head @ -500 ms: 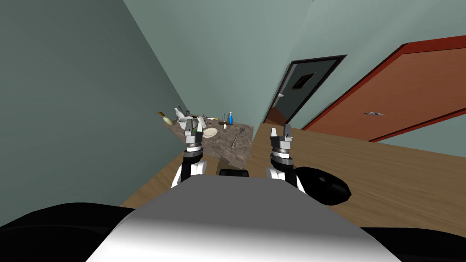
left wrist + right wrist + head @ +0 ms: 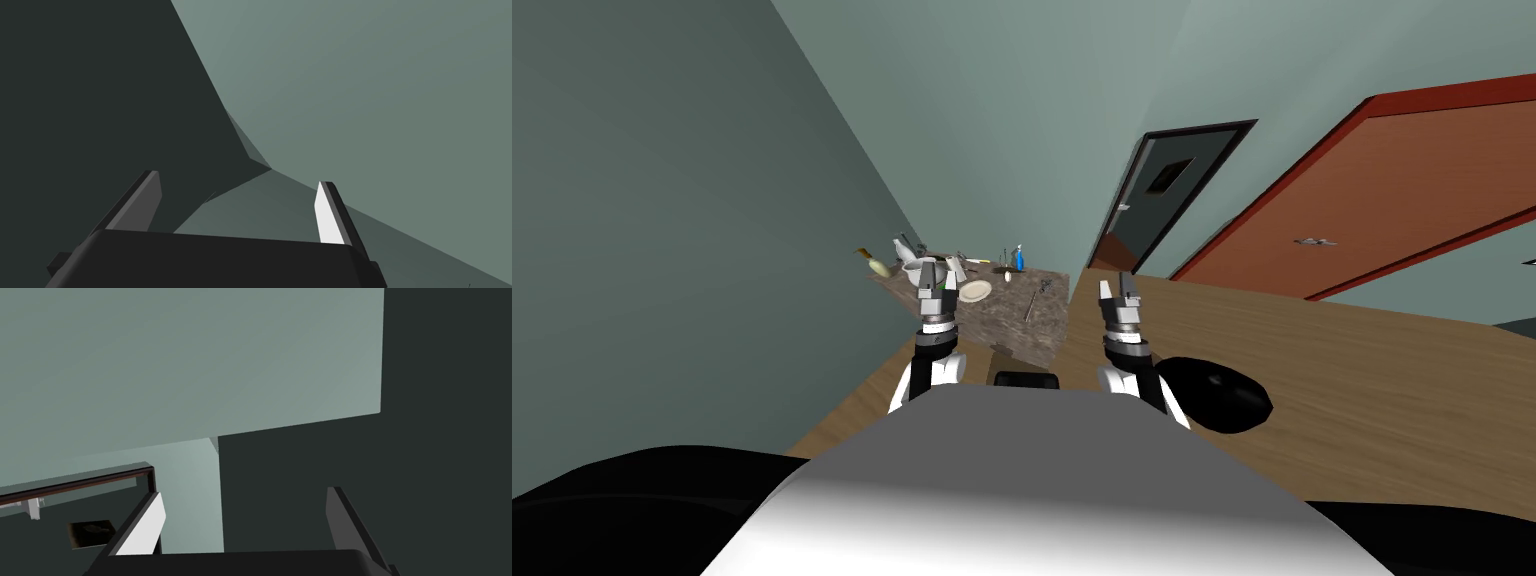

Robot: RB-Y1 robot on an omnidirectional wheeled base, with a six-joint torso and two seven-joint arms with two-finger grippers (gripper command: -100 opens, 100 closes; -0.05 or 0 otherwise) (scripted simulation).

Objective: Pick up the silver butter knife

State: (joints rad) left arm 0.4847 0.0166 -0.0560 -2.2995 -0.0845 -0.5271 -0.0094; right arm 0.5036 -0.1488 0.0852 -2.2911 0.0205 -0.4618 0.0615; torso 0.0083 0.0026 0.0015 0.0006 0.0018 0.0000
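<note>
A thin silver utensil, likely the butter knife [image 2: 1031, 300], lies on the brown stone-patterned table [image 2: 1027, 330] ahead of me, right of a white plate [image 2: 973, 291]. My left gripper [image 2: 937, 277] is raised in front of the table's left part, open with nothing between its fingers [image 2: 327, 215]. My right gripper [image 2: 1116, 290] is held up to the right of the table, over the wooden floor, open and empty as well, fingers [image 2: 145, 528] apart. Both grippers are well short of the knife.
The table also carries a white bowl [image 2: 920, 268], a blue bottle [image 2: 1018, 259], a pale bottle [image 2: 878, 265] at its left end and several small items. A dark door [image 2: 1162, 195] and a red-brown door [image 2: 1362, 200] stand to the right. Wooden floor [image 2: 1312, 370] lies open on the right.
The whole head picture has shifted slightly leftward, so I have turned or moved a little. My right gripper has tilted and drifted a bit left. The table's things stay put.
</note>
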